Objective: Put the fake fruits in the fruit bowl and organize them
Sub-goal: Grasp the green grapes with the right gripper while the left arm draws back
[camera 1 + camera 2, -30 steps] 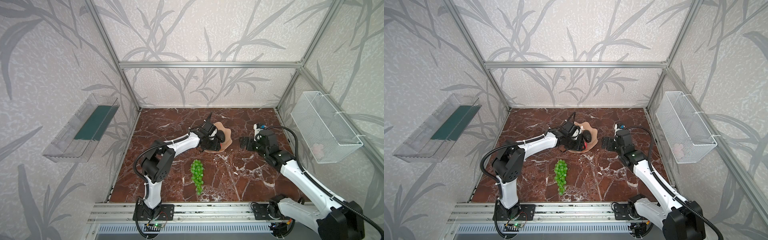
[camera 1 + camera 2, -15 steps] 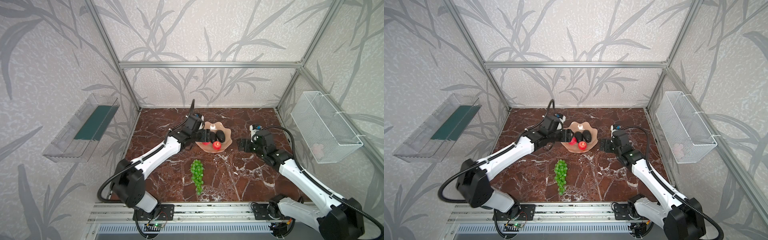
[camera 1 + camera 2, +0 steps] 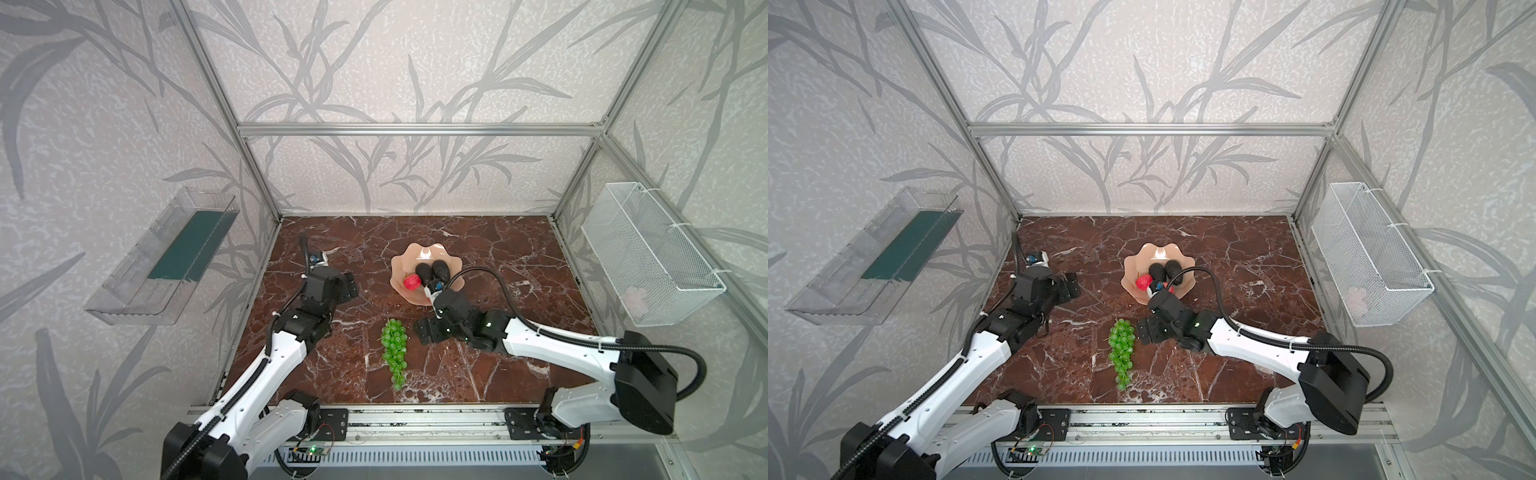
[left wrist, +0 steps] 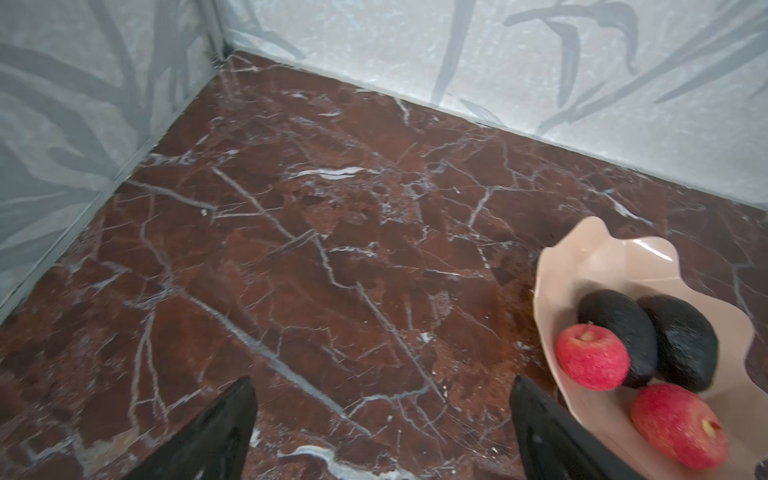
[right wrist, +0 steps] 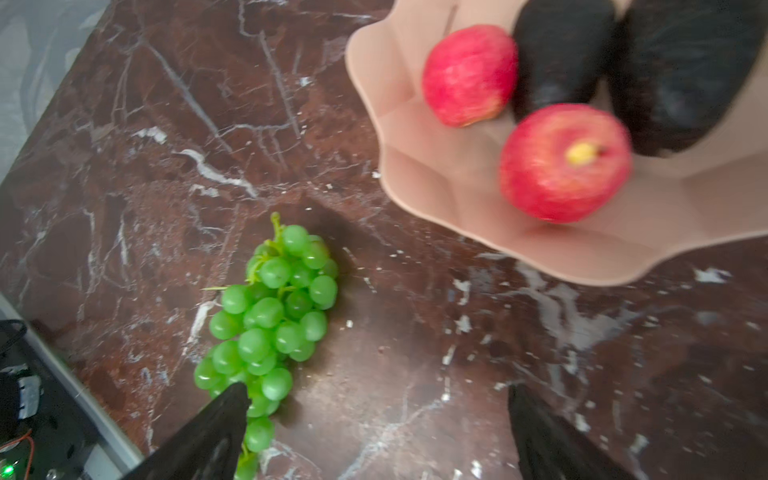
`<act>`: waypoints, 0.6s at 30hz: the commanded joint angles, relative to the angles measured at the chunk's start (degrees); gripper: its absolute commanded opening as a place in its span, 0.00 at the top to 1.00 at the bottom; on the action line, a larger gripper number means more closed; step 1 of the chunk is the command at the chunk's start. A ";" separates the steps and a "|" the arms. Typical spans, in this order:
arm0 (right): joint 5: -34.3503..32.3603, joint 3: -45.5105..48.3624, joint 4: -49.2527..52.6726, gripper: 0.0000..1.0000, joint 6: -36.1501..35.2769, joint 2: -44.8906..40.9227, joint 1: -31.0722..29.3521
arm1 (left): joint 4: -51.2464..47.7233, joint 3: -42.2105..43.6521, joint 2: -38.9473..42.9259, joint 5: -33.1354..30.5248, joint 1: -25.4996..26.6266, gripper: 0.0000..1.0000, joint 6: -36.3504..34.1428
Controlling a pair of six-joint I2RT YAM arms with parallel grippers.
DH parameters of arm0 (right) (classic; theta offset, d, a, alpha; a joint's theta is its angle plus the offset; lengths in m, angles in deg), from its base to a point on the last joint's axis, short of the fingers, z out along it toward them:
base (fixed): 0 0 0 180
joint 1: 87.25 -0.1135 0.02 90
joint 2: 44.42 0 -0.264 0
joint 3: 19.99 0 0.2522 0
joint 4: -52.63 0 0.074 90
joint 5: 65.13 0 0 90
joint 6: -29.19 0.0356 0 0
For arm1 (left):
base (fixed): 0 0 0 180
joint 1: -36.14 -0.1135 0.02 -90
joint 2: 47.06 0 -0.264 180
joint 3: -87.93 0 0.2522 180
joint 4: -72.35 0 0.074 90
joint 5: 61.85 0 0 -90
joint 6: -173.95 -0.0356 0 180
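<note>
Grapes: the green bunch [image 3: 394, 353] lies lengthwise on the marble floor [image 3: 332, 365], nearest the front rail and outside the bowl.
Right claw: the right claw [image 5: 376, 388] is spread wide and empty, just beside the bunch's stem end in both top views. In the right wrist view one black finger [image 5: 224, 415] overlaps the bunch's edge; I cannot tell whether they touch.
Left claw: the left claw [image 4: 382, 380] is also spread wide and empty, over bare marble, apart from the bowl's left side.
Fruit bowl: the peach-pink bowl [image 3: 405, 259] sits farther back, beyond the right claw.
Bowl contents: two red apples [image 4: 592, 357] [image 4: 679, 424] rest against two dark avocados [image 4: 619, 328] [image 4: 681, 340], which lie side by side.
</note>
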 commanded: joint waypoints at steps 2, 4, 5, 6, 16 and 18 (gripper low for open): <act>-1.10 -2.54 -5.65 0.03 2.90 4.53 -4.50 | -0.92 1.78 3.65 0.40 -3.06 0.04 3.58; -1.42 -2.92 -8.10 0.02 3.22 7.26 -5.64 | -1.44 2.08 4.48 1.02 -4.35 0.03 3.94; -1.66 -3.38 -8.63 0.02 3.59 8.48 -6.04 | -1.50 2.11 4.78 1.41 -4.79 0.03 4.07; -1.78 -3.55 -9.59 0.02 3.72 9.55 -6.37 | -1.57 2.15 5.00 1.88 -5.21 0.03 4.28; -13.25 -7.54 -11.95 0.02 8.98 20.47 -10.96 | -1.29 2.37 5.67 4.00 -7.04 0.03 4.78; -14.70 -7.54 -13.12 0.02 9.60 21.79 -11.25 | -1.37 2.46 5.98 4.08 -7.20 0.03 4.75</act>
